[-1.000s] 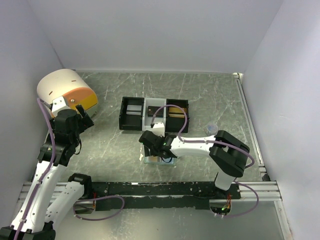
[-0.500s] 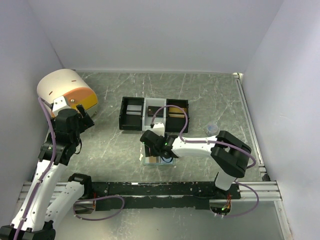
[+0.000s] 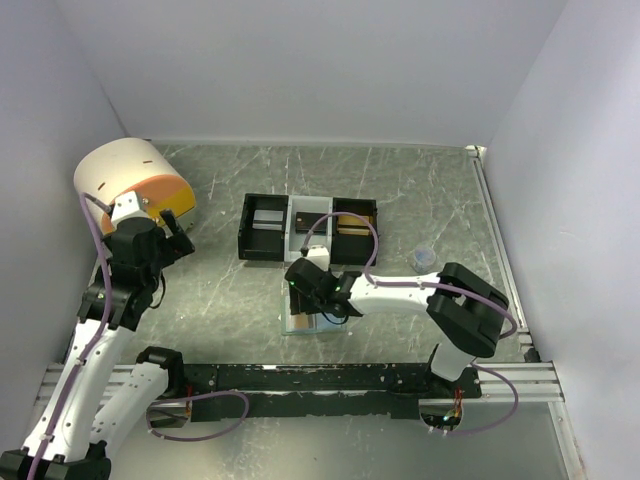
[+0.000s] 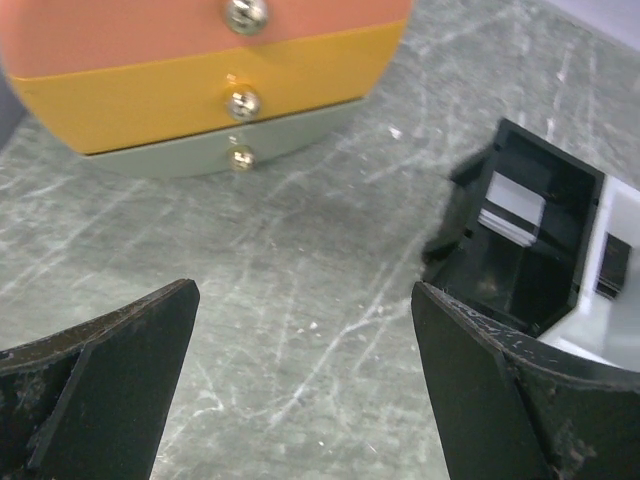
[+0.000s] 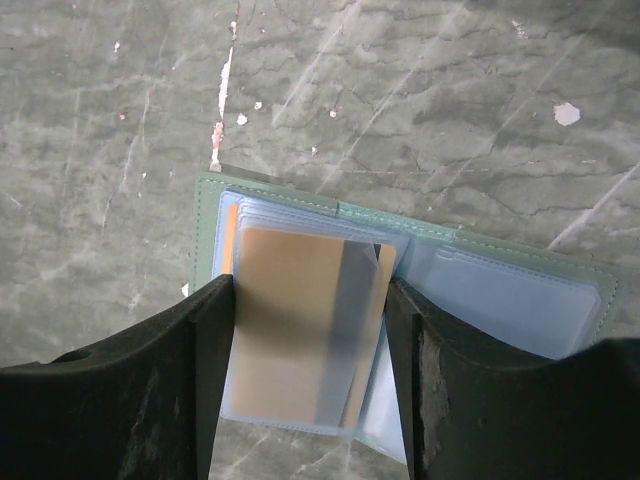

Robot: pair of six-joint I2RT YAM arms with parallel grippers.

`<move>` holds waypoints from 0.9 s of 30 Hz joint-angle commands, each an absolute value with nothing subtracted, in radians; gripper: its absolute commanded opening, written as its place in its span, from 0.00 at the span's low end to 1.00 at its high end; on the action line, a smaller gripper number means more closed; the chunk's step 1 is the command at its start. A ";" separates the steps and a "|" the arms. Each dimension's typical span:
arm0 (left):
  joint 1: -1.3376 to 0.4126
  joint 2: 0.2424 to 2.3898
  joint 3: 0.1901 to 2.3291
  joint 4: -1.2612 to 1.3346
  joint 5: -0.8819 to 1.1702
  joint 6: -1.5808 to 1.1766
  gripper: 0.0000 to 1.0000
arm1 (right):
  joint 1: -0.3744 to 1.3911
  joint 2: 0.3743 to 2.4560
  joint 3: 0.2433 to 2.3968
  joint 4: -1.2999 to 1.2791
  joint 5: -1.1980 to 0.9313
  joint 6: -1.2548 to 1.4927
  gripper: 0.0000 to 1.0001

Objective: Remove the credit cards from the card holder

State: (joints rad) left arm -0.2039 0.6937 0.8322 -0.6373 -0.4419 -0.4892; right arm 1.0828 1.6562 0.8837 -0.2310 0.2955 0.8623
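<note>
Right gripper hangs over the open card holder, which lies flat on the grey scratched table just in front of the black-and-white tray. In the right wrist view the holder shows a sage-green border around two pale, clear-sleeved panels. A tan credit card with a grey stripe down one side lies on the left panel, slightly askew. The gripper's two dark fingers stand part-way apart, one at each long edge of the card. They look to be touching those edges, but whether they actually pinch it cannot be told. A thin orange card edge shows in the sleeves along the holder's left side

From above, the right arm reaches leftward from its base, and its gripper covers much of the holder. A small pale cap sits on the table well to the right

The left gripper is held up at the far left, near the rounded drawer unit with its orange, yellow and grey fronts and metal knobs. Its jaws are spread wide with nothing between them, only bare table below. One black compartment of the tray shows at the right of that wrist view
</note>
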 commanded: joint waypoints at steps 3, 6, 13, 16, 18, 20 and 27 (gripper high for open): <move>-0.199 0.705 0.793 -0.558 -0.062 -0.509 0.97 | 1.038 1.620 0.810 -0.114 0.138 0.865 0.55; -0.199 0.674 0.718 -0.466 0.158 -0.560 0.94 | 1.030 1.613 0.785 -0.080 0.102 0.863 0.55; -0.203 0.612 0.528 -0.316 0.430 -0.678 0.87 | 1.017 1.601 0.758 -0.054 0.078 0.868 0.55; -0.231 0.605 0.454 -0.260 0.495 -0.719 0.82 | 1.013 1.609 0.760 -0.055 0.072 0.869 0.54; -0.274 0.604 0.411 -0.221 0.506 -0.745 0.77 | 1.013 1.616 0.762 -0.053 0.066 0.868 0.55; -0.338 0.619 0.378 -0.187 0.494 -0.766 0.71 | 1.013 1.621 0.766 -0.058 0.070 0.870 0.55; -0.660 0.751 0.312 -0.024 0.282 -0.868 0.49 | 1.010 1.628 0.767 -0.054 0.065 0.877 0.55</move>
